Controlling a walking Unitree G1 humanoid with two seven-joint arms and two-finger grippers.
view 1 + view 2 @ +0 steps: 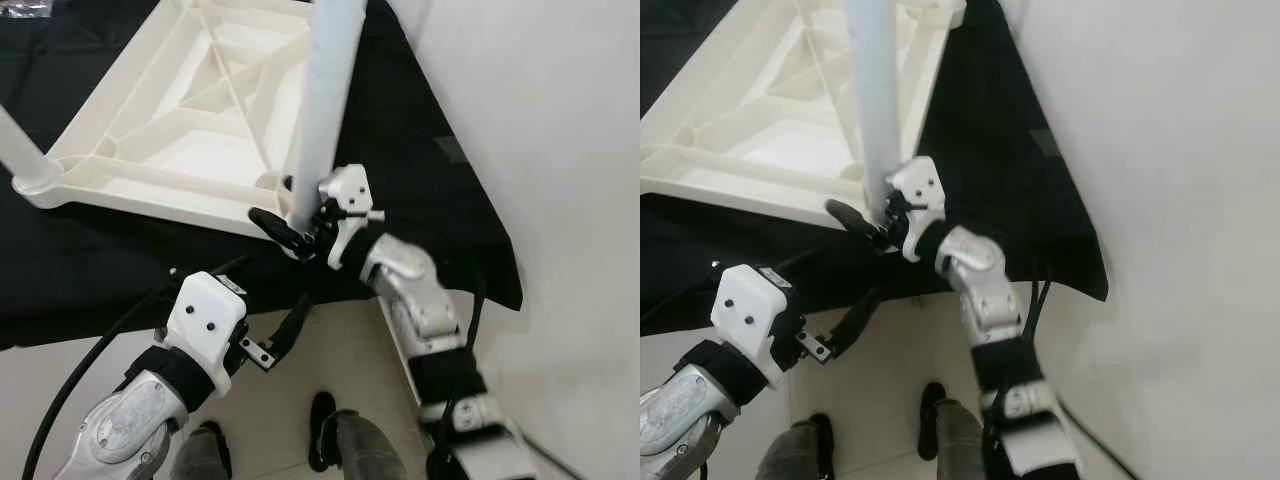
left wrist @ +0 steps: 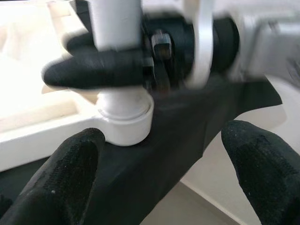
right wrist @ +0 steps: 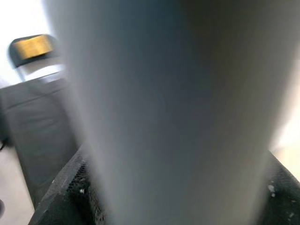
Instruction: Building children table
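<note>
My right arm reaches forward and up from the lower right, elbow bent, and the right gripper point(image 1: 300, 228) is clamped on the pale leg point(image 1: 325, 110) just above its foot, one black finger point(image 1: 275, 226) wrapped across the front of the tube. From the right wrist view the leg point(image 3: 173, 108) is a blurred grey-white column with the finger tips dark at either side of it.

My left arm comes in from the lower left, its white wrist housing tilted toward the near edge of the black cloth point(image 1: 120, 270). The left gripper point(image 1: 283, 338) hangs just off that edge, below the table corner, its fingers point(image 2: 56, 187) spread apart with nothing between them.

I can read no writing or labels on any part.

The children table top point(image 1: 190, 120) lies upside down on the black cloth, cream plastic with raised ribs running diagonally across its underside. The leg stands upright in the round socket point(image 2: 124, 124) at the near right corner of that top. Another leg point(image 1: 22, 150) stands at the near left corner. A dark chair with a yellow patch point(image 3: 33, 49) shows far behind.
</note>
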